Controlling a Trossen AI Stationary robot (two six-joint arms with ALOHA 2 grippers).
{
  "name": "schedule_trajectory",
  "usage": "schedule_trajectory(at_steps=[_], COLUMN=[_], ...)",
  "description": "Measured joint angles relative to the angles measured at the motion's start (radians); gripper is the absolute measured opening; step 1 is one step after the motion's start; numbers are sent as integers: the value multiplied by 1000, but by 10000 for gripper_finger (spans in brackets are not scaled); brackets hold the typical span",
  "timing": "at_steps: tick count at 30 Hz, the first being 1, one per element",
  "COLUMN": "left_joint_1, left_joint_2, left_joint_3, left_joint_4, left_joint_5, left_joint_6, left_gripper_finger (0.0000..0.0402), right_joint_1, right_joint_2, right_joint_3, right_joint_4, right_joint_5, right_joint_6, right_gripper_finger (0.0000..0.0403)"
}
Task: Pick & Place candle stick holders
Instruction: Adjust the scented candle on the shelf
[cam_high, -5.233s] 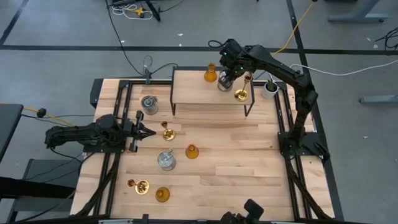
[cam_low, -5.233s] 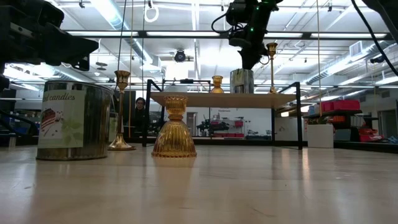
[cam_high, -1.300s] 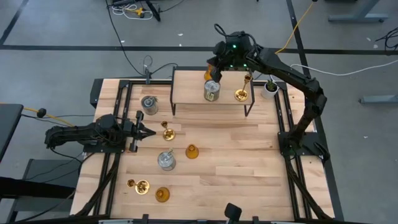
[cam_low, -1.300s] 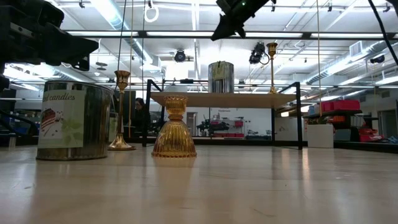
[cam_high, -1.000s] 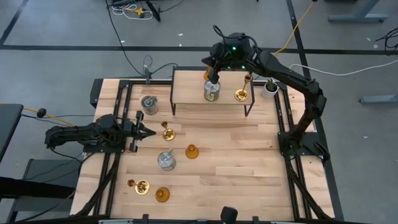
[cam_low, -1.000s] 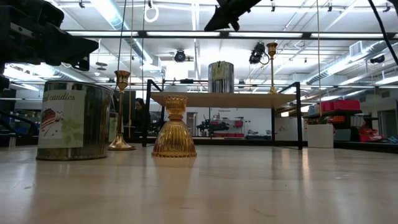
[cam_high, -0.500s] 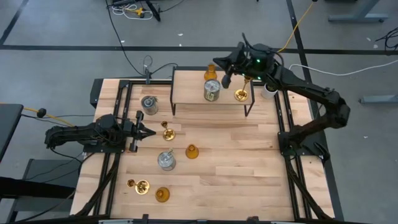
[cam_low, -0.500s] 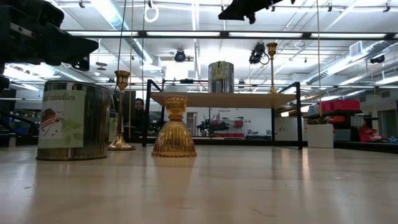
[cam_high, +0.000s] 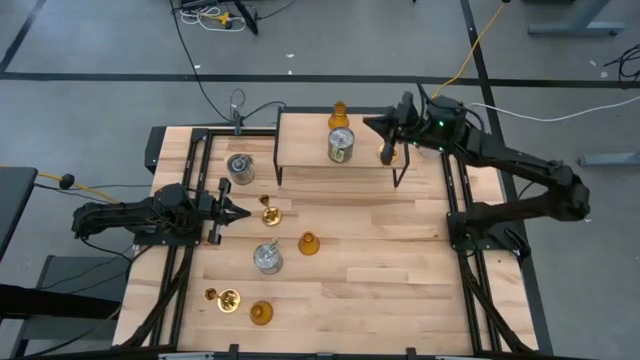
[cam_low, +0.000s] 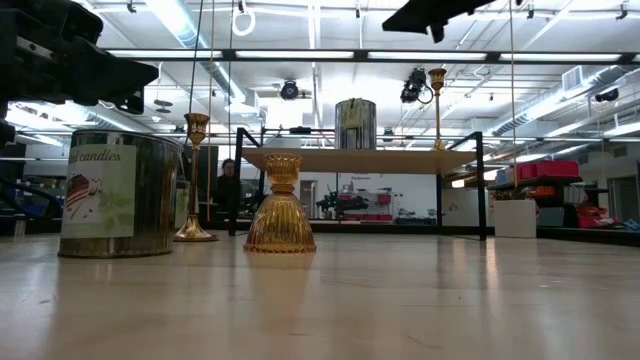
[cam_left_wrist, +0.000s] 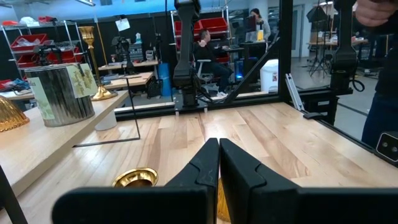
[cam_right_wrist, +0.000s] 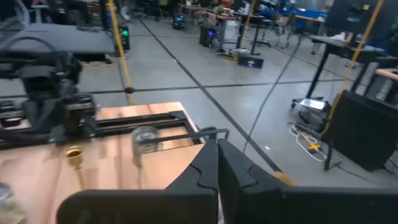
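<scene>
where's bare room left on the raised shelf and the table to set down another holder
On the raised shelf, the left half is bare; an amber holder, a silvery cylinder and a brass holder crowd the middle and right. On the table, the whole right side is free. The left side is crowded around the left gripper; the right gripper hovers over the shelf.

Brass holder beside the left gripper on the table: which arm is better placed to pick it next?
Left. The left gripper, shut, lies right beside that brass holder, while the right gripper hangs shut over the raised shelf, across the table.
</scene>
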Motion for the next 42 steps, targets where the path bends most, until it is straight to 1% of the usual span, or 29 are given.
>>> schedule_trajectory(at_steps=[9, 15, 21, 25, 29, 32, 42], left_joint_1=[0, 0, 0, 0, 0, 0, 0], left_joint_2=[0, 0, 0, 0, 0, 0, 0], left_joint_3=[0, 0, 0, 0, 0, 0, 0], left_joint_4=[0, 0, 0, 0, 0, 0, 0], left_joint_5=[0, 0, 0, 0, 0, 0, 0], left_joint_6=[0, 0, 0, 0, 0, 0, 0], left_gripper_finger=[18, 18, 18, 19, 18, 19, 18], right_joint_1=[86, 166, 243, 267, 284, 309, 377], right_joint_2=[-135, -194, -225, -243, -274, -305, -460], right_joint_3=[-103, -180, -290, -400, -506, -567, -715], right_joint_4=[2, 13, 116, 221, 365, 428, 433], right_joint_5=[-8, -8, -10, -8, -10, -10, -11], right_joint_6=[-3, -7, -3, -3, -3, -3, -3], right_gripper_finger=[0, 0, 0, 0, 0, 0, 0])
